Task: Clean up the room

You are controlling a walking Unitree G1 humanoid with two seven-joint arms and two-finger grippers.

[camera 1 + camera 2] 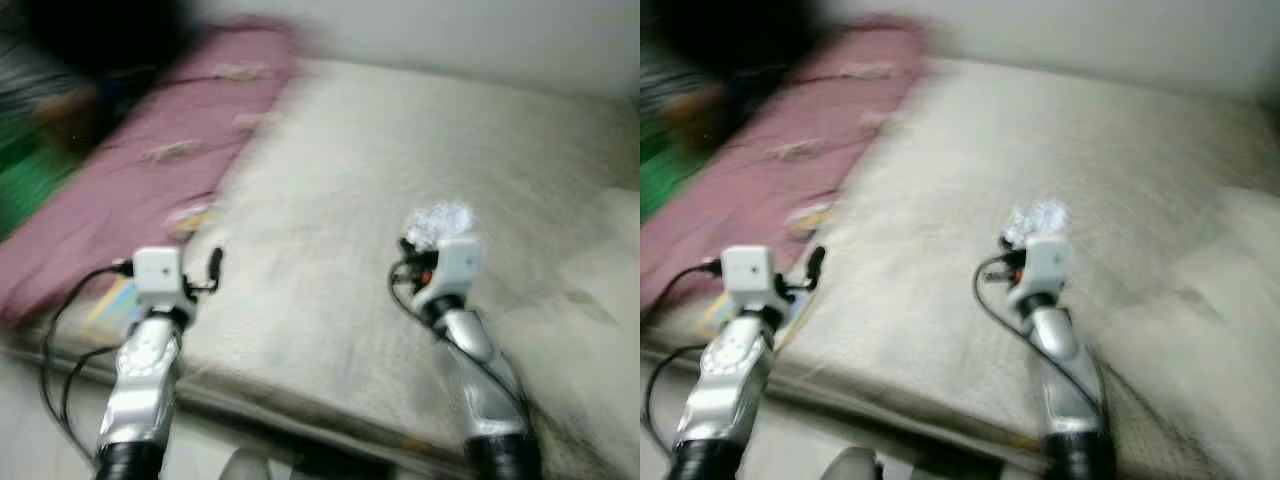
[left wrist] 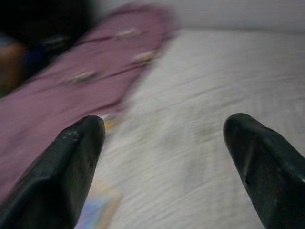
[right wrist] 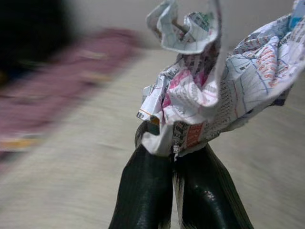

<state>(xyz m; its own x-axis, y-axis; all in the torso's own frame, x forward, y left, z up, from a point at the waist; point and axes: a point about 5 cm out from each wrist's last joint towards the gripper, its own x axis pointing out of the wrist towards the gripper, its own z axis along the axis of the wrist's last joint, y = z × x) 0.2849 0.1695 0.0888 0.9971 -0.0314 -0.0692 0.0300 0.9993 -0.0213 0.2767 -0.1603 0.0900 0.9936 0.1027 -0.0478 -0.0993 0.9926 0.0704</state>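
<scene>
Well, the right gripper (image 3: 174, 157) has its two black fingers pinched tight together on a crumpled wad of printed paper (image 3: 214, 90), holding it up above the pale mattress (image 1: 330, 190); from the head camera that same wad shows as a whitish clump just beyond the right wrist. It looks like featherweight stuff, soft and springy, nothing fragile about it, but the hold is only on a lower fold while most of the bundle billows loose above the fingertips, so I'd judge a quick swing could tear it free or let it slide out; a bite deeper into the dense middle of the crumple would be safer. Over on the other side, the left gripper (image 2: 167, 167) hangs above the near-left part of the bed with its fingers spread wide and nothing between them. Ahead of it lies a pink blanket (image 1: 150, 160) along the left side of the mattress, and a colourful flat card or booklet (image 1: 115, 305) sits near the mattress edge just beside the left wrist, too blurred to read. Everything is smeared with motion, and the dark and green shapes at far left I cannot identify.
</scene>
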